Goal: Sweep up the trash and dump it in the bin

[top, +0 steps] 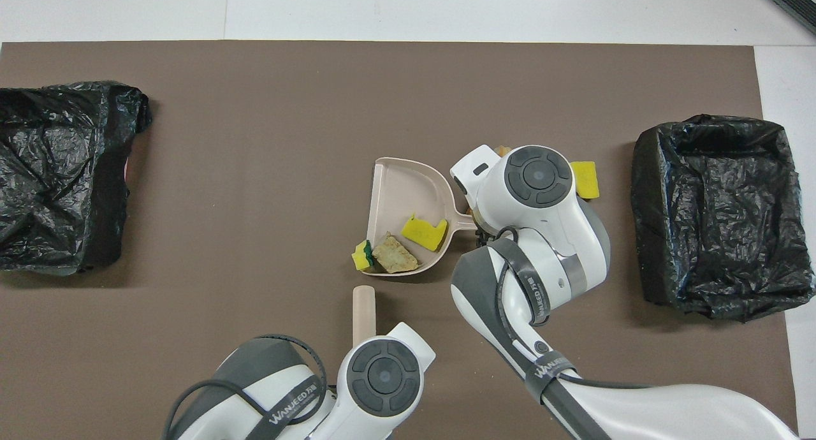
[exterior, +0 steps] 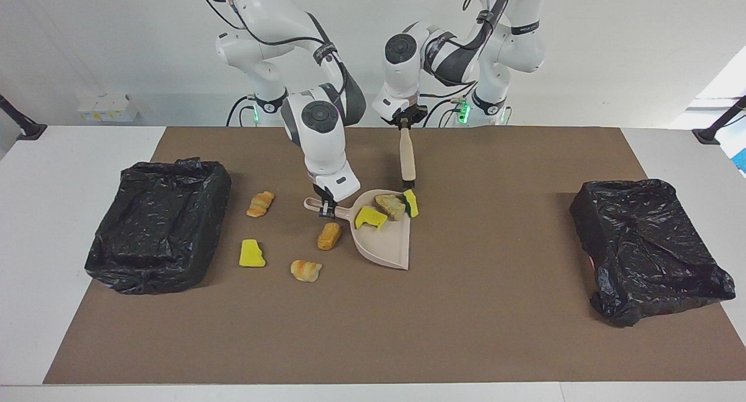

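In the overhead view our right arm hides most loose trash; only one yellow sponge peeks out. We count seven scraps: three in the dustpan, four beside it. Our right gripper pinches the pan's handle; our left gripper pinches the brush. Two bins.

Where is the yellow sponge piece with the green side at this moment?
The green-sided sponge piece sits at the dustpan's edge nearest the robots, beside the tan scrap, just beyond the raised brush.
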`<move>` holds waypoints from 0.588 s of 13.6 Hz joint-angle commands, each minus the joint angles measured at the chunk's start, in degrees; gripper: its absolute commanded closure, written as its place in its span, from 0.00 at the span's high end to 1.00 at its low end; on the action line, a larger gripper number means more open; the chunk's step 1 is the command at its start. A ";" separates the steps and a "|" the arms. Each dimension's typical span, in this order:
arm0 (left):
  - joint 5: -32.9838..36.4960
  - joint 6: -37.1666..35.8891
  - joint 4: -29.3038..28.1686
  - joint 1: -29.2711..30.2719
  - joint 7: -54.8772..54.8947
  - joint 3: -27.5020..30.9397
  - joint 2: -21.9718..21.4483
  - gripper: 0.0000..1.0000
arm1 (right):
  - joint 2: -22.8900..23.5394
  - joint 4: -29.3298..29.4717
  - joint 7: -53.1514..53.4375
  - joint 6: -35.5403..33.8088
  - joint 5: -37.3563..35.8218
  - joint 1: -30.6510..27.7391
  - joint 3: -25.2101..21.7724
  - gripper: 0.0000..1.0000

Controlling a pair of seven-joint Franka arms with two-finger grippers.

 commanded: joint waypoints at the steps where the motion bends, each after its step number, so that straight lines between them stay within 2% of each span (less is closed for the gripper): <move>1: -2.19 -1.13 -2.38 -2.76 -1.70 0.84 -2.98 0.00 | -0.46 -0.75 -1.43 0.73 1.14 -0.58 0.35 0.00; 3: -4.12 -0.43 -3.26 -2.85 -1.87 0.93 -3.42 0.00 | -0.46 -0.75 -1.60 0.56 1.14 -0.84 0.35 0.00; 6: -4.13 -6.73 -3.18 -1.62 -6.34 1.45 -3.60 0.00 | -0.46 -0.66 -7.03 0.20 1.14 -2.33 0.35 0.00; 8: -4.13 -5.01 -3.18 0.22 -7.15 1.45 -3.07 0.00 | -0.46 -0.66 -10.38 0.12 1.14 -3.91 0.43 0.00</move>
